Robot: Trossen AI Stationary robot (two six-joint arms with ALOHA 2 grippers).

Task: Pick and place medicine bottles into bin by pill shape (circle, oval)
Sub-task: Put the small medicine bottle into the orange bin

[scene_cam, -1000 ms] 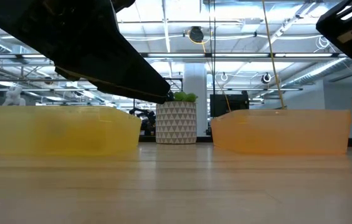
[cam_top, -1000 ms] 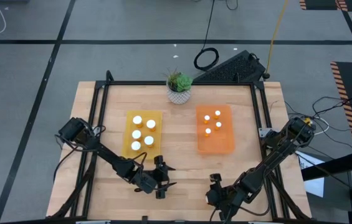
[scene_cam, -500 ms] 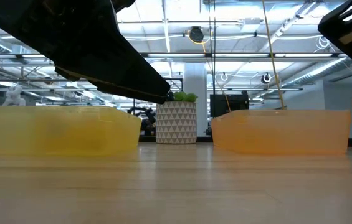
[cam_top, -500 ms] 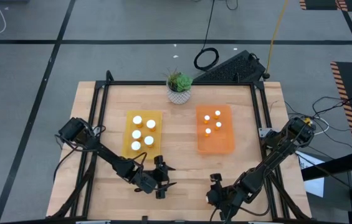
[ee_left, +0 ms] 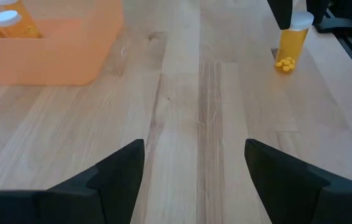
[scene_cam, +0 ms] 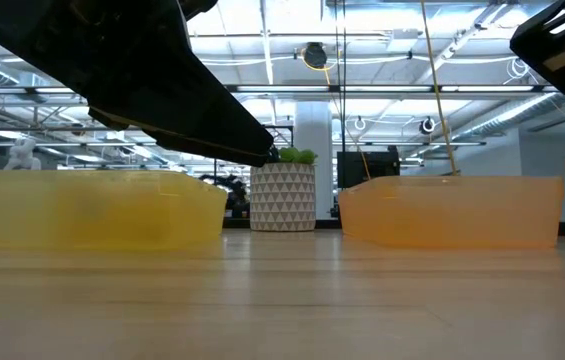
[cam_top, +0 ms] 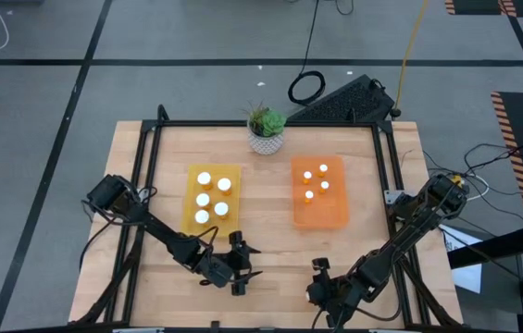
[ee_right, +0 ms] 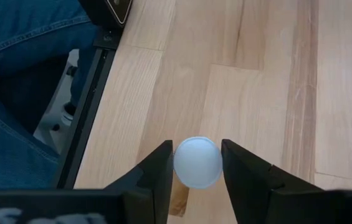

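Note:
A medicine bottle (ee_left: 290, 45) with a white cap, an orange body and yellow pills at its bottom stands upright near the table's front edge, and my right gripper (cam_top: 320, 271) is shut on it. My left gripper (cam_top: 240, 268) hovers open to its left, nothing between its fingers (ee_left: 119, 168). Several white-capped bottles stand in the yellow bin (cam_top: 193, 209), and four more in the orange bin (cam_top: 322, 216). My right gripper pinches the bottle's white cap (ee_right: 196, 163) between its two fingers, one on each side. The fingers come from above and point down. The bottle stays upright below them; I cannot tell whether its base touches the table.
A white potted plant (cam_top: 266, 129) stands at the far edge between the bins. Bare wood lies between the bins and the grippers. A person's blue trouser leg (ee_right: 20, 74) shows beyond the table's near edge, past the black frame rail (ee_right: 95, 93).

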